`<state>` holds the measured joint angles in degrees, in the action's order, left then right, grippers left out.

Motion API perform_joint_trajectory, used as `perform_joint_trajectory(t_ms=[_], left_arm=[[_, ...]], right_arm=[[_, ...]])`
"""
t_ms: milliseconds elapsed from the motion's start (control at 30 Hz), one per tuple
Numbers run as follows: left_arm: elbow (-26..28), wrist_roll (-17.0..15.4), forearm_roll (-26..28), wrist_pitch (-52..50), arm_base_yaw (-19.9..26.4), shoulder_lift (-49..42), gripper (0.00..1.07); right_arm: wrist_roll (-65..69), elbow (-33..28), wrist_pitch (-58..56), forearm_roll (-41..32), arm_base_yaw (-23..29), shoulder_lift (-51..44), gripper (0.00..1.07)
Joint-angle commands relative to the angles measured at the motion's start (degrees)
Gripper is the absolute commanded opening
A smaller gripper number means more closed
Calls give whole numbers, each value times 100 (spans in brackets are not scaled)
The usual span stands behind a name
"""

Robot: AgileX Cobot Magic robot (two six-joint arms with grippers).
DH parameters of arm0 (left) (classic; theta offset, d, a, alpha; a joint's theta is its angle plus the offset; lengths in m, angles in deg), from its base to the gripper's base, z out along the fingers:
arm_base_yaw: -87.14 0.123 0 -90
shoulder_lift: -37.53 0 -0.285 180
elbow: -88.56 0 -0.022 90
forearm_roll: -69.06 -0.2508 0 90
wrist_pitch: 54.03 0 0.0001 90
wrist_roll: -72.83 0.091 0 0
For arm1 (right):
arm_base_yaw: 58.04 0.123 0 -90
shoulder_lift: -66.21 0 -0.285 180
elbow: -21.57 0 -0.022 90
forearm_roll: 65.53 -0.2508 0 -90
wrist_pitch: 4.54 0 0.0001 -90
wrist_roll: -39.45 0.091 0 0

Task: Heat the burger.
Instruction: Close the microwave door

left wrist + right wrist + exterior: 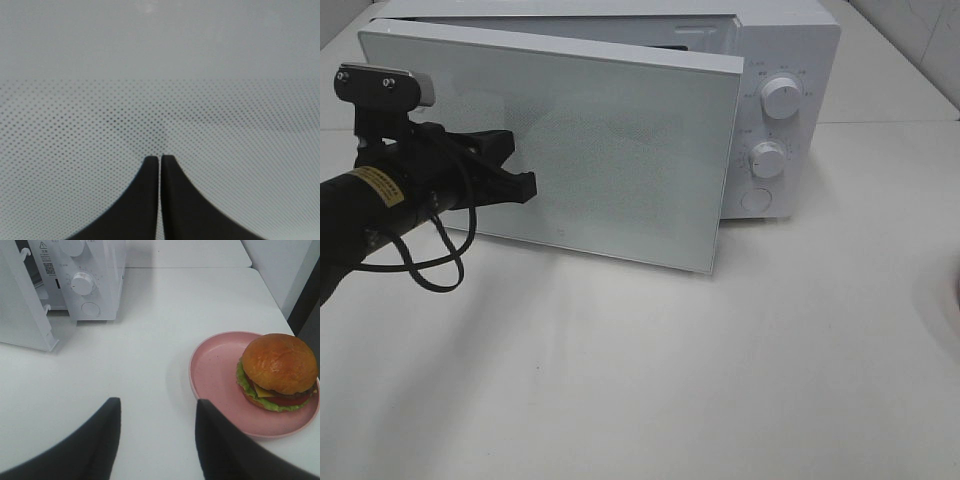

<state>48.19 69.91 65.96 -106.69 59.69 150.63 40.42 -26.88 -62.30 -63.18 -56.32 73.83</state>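
Beside the right gripper (156,440), whose jaws are standing parted and empty, the burger (278,371) is sitting on its pink plate (215,370) on the table (165,315). Door-closing seems underway: the left gripper (525,186), jaws closed, is pointing level against the microwave door (620,140). Next, it needs pushing further shut.
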Motion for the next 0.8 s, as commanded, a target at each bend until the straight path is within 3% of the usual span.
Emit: perform_joint_trajectory(t_ms=[33, 200, 333, 800], left_arm=[[155, 6, 178, -29, -74, 63, 0], [470, 63, 390, 46, -155, 241, 0], [768, 292, 647, 120, -218, 418, 0], [1180, 338, 1049, 109, -350, 716, 0]], right_arm=[[-11, -17, 52, 6, -17, -172, 46], [-6, -17, 52, 6, -17, -172, 46], [-6, -17, 52, 6, -17, -172, 46], [-6, -17, 52, 6, -17, -172, 46]])
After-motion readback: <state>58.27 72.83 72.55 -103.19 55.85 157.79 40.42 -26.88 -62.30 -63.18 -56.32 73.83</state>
